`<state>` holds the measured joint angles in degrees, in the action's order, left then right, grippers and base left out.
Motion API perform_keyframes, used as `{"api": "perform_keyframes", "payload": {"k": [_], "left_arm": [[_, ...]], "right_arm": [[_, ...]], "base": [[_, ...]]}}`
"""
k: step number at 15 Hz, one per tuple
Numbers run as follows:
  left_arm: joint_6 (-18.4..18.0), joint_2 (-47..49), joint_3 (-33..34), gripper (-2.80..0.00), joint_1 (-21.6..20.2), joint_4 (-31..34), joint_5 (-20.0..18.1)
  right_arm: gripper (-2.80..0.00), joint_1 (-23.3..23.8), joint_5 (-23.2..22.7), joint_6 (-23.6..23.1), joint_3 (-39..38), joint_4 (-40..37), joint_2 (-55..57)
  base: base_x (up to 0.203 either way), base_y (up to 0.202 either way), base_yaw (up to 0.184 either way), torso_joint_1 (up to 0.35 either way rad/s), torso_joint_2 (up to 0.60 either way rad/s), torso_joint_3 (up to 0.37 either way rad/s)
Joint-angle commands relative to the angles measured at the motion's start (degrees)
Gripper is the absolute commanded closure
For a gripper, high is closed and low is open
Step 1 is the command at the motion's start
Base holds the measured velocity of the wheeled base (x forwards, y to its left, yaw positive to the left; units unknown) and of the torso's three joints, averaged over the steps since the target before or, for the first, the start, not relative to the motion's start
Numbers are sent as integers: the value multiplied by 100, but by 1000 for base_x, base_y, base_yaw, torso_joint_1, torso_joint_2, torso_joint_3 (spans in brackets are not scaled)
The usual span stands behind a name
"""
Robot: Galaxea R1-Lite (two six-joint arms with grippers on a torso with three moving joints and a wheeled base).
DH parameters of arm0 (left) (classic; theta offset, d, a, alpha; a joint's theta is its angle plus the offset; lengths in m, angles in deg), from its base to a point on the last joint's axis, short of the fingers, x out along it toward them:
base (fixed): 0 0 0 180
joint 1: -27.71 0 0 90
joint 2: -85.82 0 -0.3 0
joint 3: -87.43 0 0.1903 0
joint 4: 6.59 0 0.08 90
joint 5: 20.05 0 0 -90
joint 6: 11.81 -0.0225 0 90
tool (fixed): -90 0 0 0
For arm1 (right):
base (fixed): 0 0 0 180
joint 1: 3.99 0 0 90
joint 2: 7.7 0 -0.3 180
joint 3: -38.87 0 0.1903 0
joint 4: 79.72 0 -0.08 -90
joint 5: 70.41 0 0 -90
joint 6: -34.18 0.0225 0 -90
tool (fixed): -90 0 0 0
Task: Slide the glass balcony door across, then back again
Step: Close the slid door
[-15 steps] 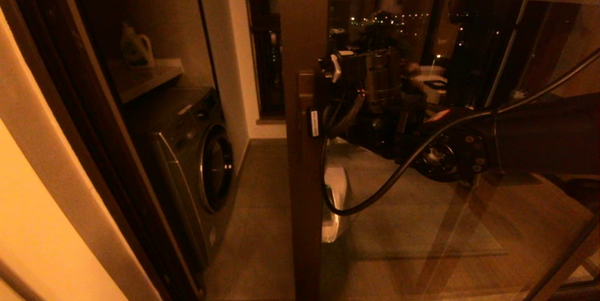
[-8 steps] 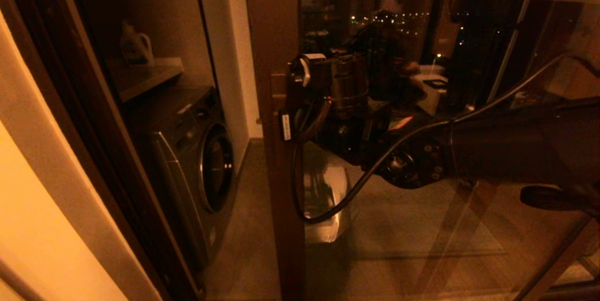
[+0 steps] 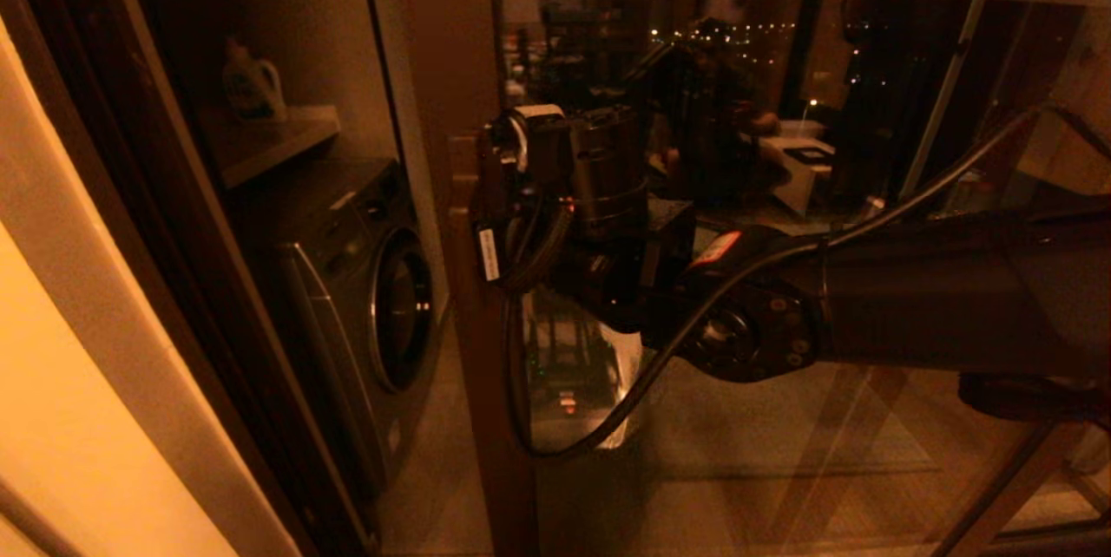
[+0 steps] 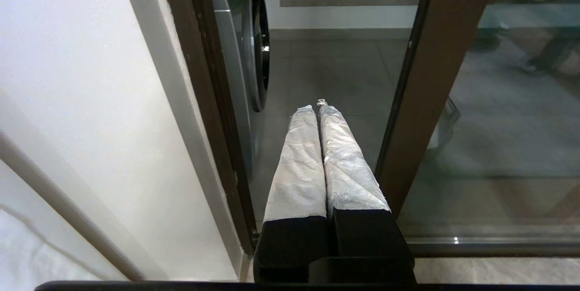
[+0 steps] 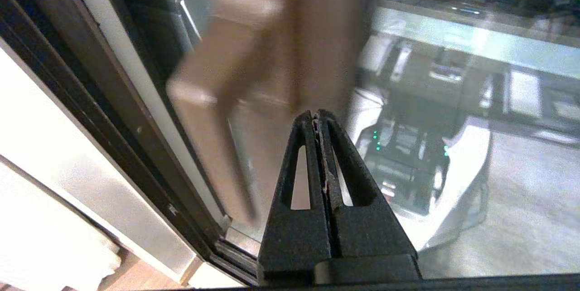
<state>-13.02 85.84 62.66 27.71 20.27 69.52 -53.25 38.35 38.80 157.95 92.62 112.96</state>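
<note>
The robot's right hand (image 3: 499, 193) reaches across at about handle height against the glass balcony door (image 3: 781, 236), its fingers pressed together with nothing between them, as the right wrist view (image 5: 318, 118) shows. The door's upright wooden edge (image 3: 473, 297) stands just to the left of that hand, with the blocky handle (image 3: 464, 171) on the same edge; whether the fingertips actually touch the wood or the handle cannot be told, because the wrist and its looping cable hide the contact. The door's long axis runs vertically and its travel is sideways, so the relation that matters is plain: the frame edge lies on the left of the right hand, between it and the dark fixed jamb (image 3: 174, 219) at the far left of the opening. A gap remains between edge and jamb, through which a washing machine (image 3: 364, 297) and a shelf with a detergent bottle (image 3: 252, 88) are visible. Judging from this, a sideways push toward the jamb would close the gap, while the return would need the hand to bear on the handle or edge from the other side. The left hand (image 4: 319, 109), fingers also closed together and holding nothing, hangs low near the foot of the door frame (image 4: 435, 87), beside the opening. The right arm is clearly the nearer to the handle.
</note>
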Motion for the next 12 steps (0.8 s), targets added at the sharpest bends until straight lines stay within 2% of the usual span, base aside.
{"api": "perform_keyframes", "payload": {"k": [1,3,7,9,12], "left_arm": [[-2,5,0,0,0,2,0],[-2,-2,0,0,0,2,0],[-2,6,0,0,0,2,0],[-2,6,0,0,0,2,0],[-2,6,0,0,0,2,0]], "right_arm": [[0,-8,22,0,-457,4,-574],[0,38,22,-2,-1097,9,-1196],[0,396,45,-14,-2915,-37,-3149],[0,842,106,-55,-3660,-374,-4341],[0,1695,319,-97,-4299,-1382,-6117]], "base": [[0,0,0,0,0,0],[0,0,0,0,0,0],[0,0,0,0,0,0],[0,0,0,0,0,0],[0,0,0,0,0,0]]}}
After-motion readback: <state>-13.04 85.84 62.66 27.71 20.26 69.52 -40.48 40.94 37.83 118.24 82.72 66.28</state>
